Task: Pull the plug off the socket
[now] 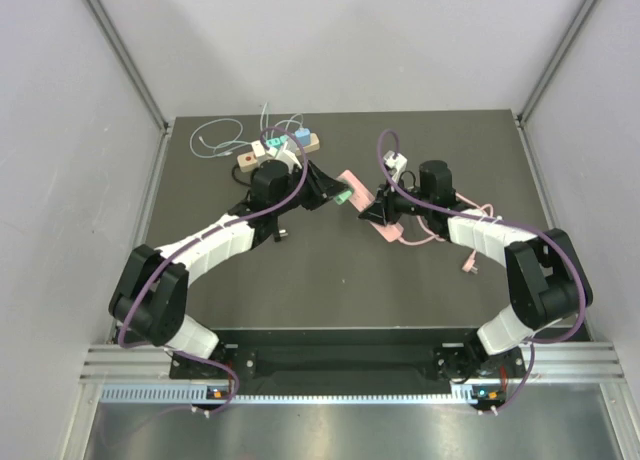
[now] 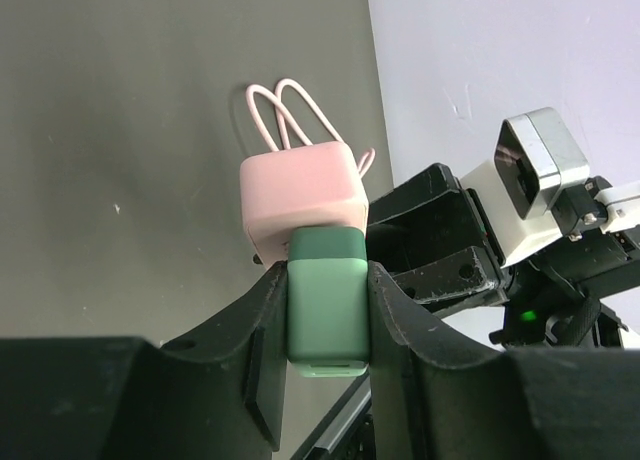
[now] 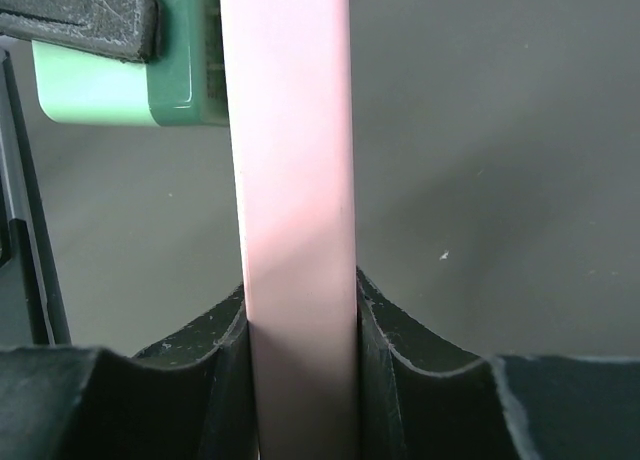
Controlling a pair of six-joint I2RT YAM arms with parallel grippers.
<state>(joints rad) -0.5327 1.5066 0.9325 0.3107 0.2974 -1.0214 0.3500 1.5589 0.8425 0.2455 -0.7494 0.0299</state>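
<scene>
A green plug [image 2: 325, 310] sits with its dark end against a pink socket block [image 2: 303, 195], apparently still seated in it. My left gripper [image 2: 328, 280] is shut on the plug's sides. My right gripper [image 3: 300, 310] is shut on the pink socket [image 3: 290, 160], which stands as a tall bar between its pads. The plug [image 3: 130, 80] juts from the socket's left side there. From above, both grippers meet mid-table, the left gripper [image 1: 335, 193] at the plug [image 1: 343, 195] and the right gripper [image 1: 370, 208] at the socket [image 1: 350, 178].
A wooden strip with several coloured plugs [image 1: 282, 143] and loose white cables [image 1: 215, 135] lies at the back left. The socket's pink cable [image 1: 440, 235] trails right to a small pink connector [image 1: 468, 265]. Grey enclosure walls surround the dark table [image 1: 330, 280].
</scene>
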